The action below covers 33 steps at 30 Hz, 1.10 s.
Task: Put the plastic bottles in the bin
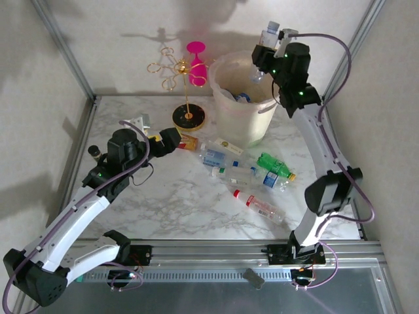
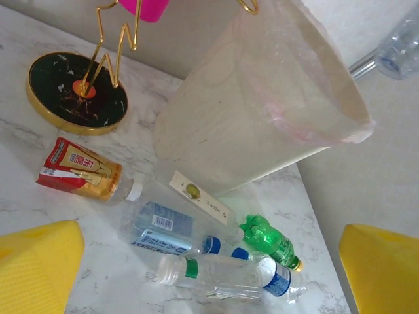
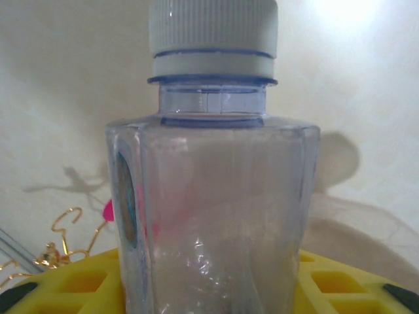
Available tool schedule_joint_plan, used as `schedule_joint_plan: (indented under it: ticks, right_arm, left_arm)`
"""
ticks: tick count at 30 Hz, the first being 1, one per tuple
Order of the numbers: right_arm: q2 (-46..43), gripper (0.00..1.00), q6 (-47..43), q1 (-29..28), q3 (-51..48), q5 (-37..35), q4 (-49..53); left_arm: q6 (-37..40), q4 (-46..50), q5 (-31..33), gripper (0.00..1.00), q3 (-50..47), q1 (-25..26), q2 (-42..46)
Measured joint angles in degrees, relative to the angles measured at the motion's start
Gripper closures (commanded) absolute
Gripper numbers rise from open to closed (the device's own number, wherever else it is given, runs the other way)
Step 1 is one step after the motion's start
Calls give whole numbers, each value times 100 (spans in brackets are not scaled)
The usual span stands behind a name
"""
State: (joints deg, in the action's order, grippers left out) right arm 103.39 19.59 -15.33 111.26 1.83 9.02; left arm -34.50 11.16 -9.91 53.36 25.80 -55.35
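Note:
My right gripper (image 1: 270, 47) is raised over the far right rim of the bin (image 1: 226, 108) and is shut on a clear plastic bottle (image 3: 213, 196) with a white cap (image 3: 213, 33), held upright between the yellow fingers (image 3: 72, 284). Several plastic bottles lie on the marble in front of the bin: a red-labelled one (image 2: 82, 170), a blue-labelled one (image 2: 160, 229), a clear one with a green band (image 2: 219, 275) and a green one (image 2: 270, 242). A red-capped bottle (image 1: 258, 204) lies nearer. My left gripper (image 1: 167, 140) hovers open just left of the pile, touching nothing.
A gold wire stand (image 1: 171, 69) with a pink glass (image 1: 196, 55) rises from a black round base (image 1: 189, 118) left of the bin. A few bottles lie inside the bin (image 1: 243, 97). A small dark vial (image 1: 96, 152) stands by the left edge. Metal frame posts border the table.

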Motion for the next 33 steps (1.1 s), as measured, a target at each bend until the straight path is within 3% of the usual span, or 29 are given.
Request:
schedule_joint_plan:
  ticks: [14, 23, 33]
  right_arm:
    - [1729, 48, 426, 7, 876, 837, 802]
    - [1762, 29, 348, 7, 785, 914, 883]
    - [1648, 25, 240, 7, 820, 931, 1005]
  left_arm:
    - [-17, -199, -20, 1, -190, 0, -149]
    - [-20, -238, -20, 0, -203, 0, -179]
    - [-22, -229, 0, 0, -245, 0, -175]
